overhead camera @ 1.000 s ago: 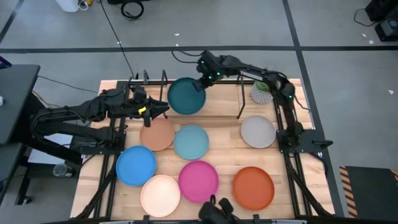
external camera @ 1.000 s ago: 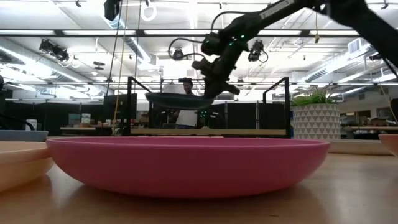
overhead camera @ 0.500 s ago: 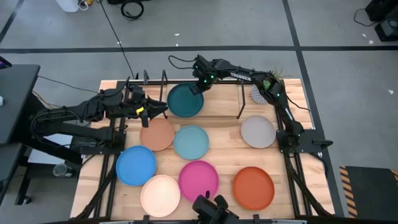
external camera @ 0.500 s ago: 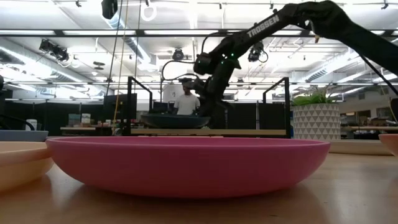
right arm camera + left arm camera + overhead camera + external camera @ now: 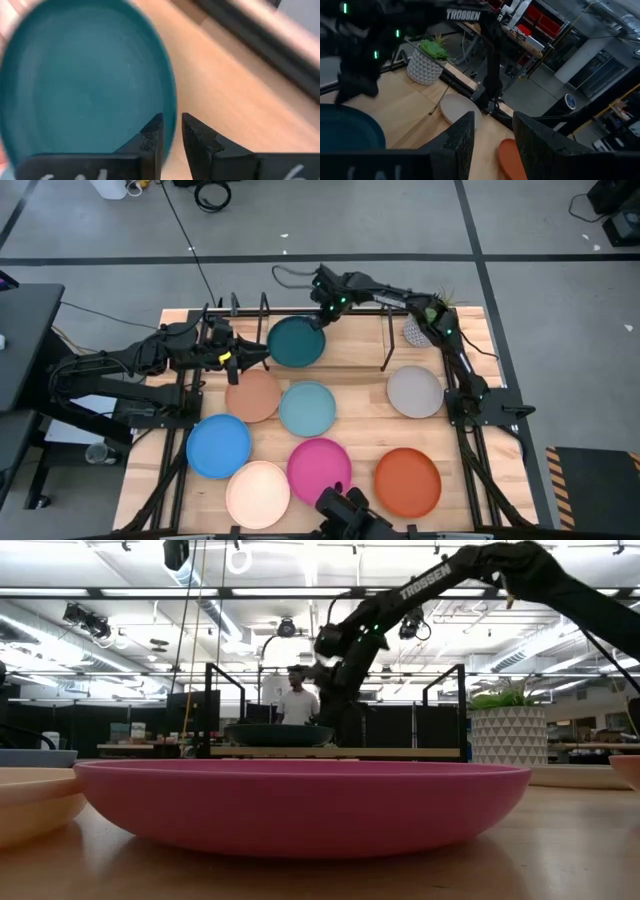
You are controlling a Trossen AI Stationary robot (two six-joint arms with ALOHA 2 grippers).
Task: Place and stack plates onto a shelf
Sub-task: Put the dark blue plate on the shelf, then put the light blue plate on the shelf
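One dark teal plate (image 5: 296, 342) lies flat on the shelf (image 5: 355, 348), and the right gripper (image 5: 322, 313) sits at its rim with jaws slightly parted, looks like just off the edge. Left gripper (image 5: 262, 354) hangs beside the shelf, jaws apart and empty, with seven other plates on the counter (image 5: 470, 450).

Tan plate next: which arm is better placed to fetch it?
Left. The left gripper hovers high beside the shelf, fingers open, while the right gripper sits at the dark teal plate on the shelf.
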